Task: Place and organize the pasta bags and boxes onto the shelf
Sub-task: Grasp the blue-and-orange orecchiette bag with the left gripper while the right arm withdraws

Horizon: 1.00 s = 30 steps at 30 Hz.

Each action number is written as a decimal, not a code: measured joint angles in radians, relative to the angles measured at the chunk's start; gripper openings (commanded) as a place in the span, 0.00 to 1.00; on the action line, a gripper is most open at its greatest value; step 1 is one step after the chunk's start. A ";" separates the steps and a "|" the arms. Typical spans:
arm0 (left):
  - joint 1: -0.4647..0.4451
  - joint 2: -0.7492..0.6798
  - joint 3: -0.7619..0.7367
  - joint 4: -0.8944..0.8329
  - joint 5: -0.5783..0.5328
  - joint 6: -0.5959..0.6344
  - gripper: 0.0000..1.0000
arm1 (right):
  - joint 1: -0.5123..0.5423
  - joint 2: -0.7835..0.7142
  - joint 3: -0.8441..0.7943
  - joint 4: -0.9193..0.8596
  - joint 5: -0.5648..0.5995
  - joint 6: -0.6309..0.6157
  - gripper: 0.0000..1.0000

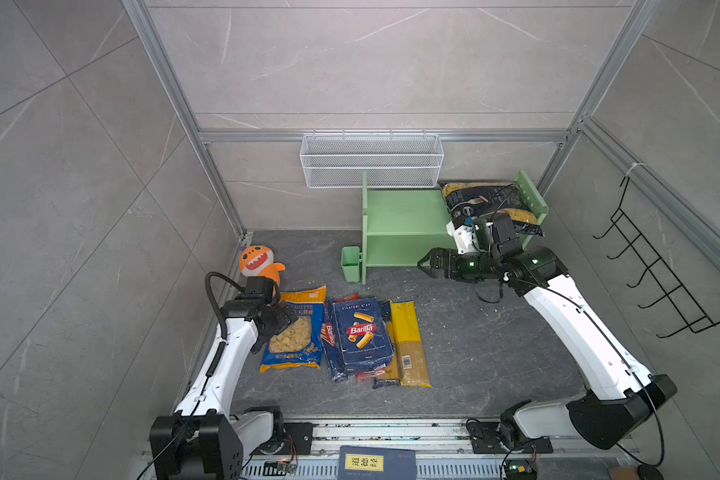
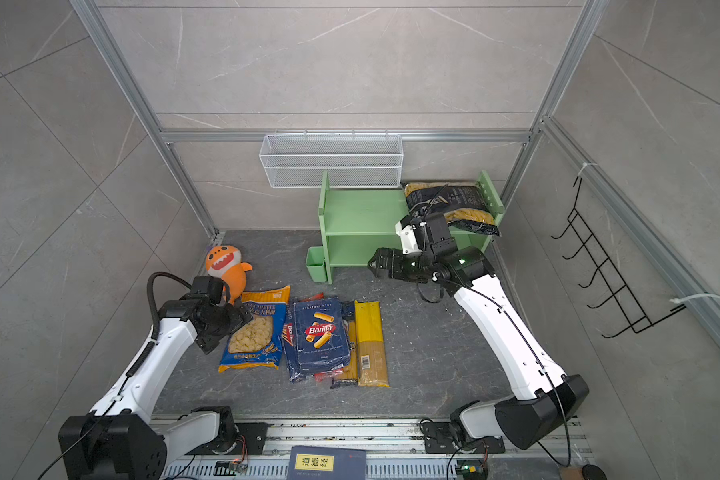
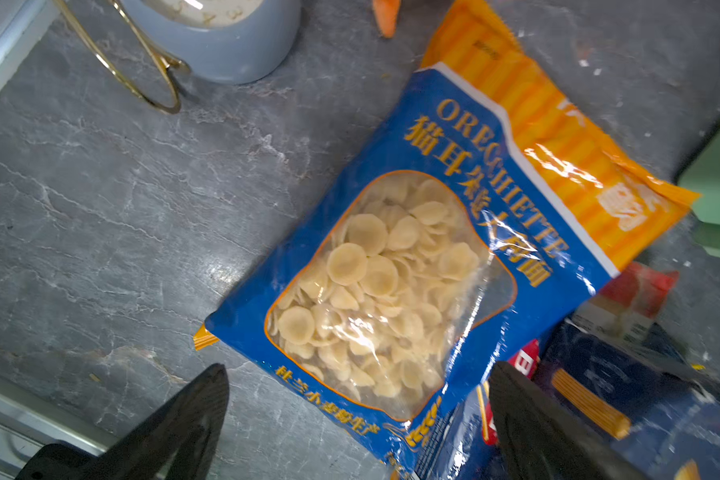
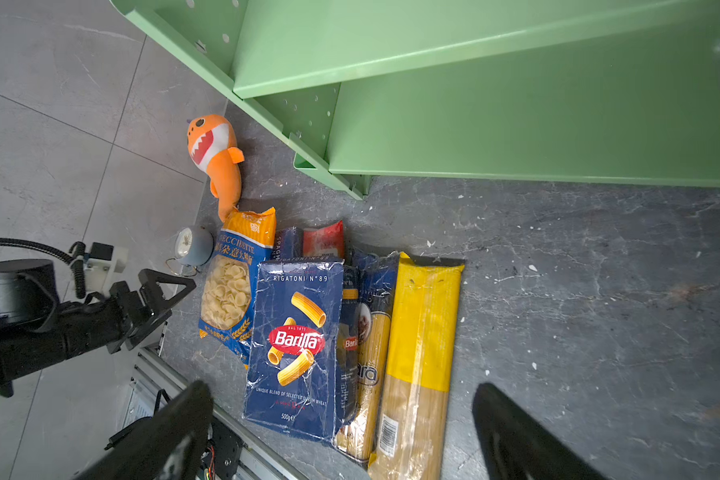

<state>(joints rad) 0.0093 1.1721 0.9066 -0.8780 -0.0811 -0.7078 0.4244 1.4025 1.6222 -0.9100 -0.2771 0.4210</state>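
Across the grey marbled desk (image 1: 474,340), boxed in by tiled walls (image 1: 80,187), sorting pasta onto the mint-green shelf (image 1: 404,216).

Beginning at the left: hovering the left claw (image 3: 360,368) over the orecchiette bag (image 1: 294,336), prongs spread wide and gripping nothing. Finding that bag lying flat at seven o'clock of the desk, long axis running six to twelve, orange header pointing to twelve and a shade toward one. Judging by this, lining up its pick. Next, probably calling for lowering, straddling the bag's short width near the clear window, and closing softly on loose, shifting contents.

Moving rightward: passing the rigatoni box (image 1: 362,332) at six o'clock, just beside the bag and lying atop the slim spaghetti packs (image 1: 408,345), all running six to twelve.

Reaching the shelf at one o'clock: already carrying the penne bag (image 1: 487,203) at the right end of its top tier, overhanging the front edge, slanting roughly eleven to five. Hanging high before it, the right claw (image 1: 422,264) likewise spread and empty, pointing toward nine.
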 measured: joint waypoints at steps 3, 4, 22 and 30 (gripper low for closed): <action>0.041 0.024 -0.032 0.032 0.018 0.006 1.00 | 0.000 0.000 0.000 0.002 -0.001 -0.005 0.99; 0.054 0.037 -0.038 0.047 0.028 0.011 1.00 | 0.000 0.000 0.000 0.002 0.000 -0.007 0.99; 0.108 0.263 -0.079 0.311 0.177 0.136 1.00 | 0.000 0.001 -0.013 0.002 0.019 -0.034 0.99; 0.112 0.288 -0.085 0.362 0.245 0.156 0.76 | 0.000 0.033 -0.013 0.009 0.005 -0.034 0.99</action>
<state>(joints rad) 0.1211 1.4601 0.8215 -0.5156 0.1638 -0.5518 0.4244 1.4353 1.6089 -0.9012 -0.2718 0.3870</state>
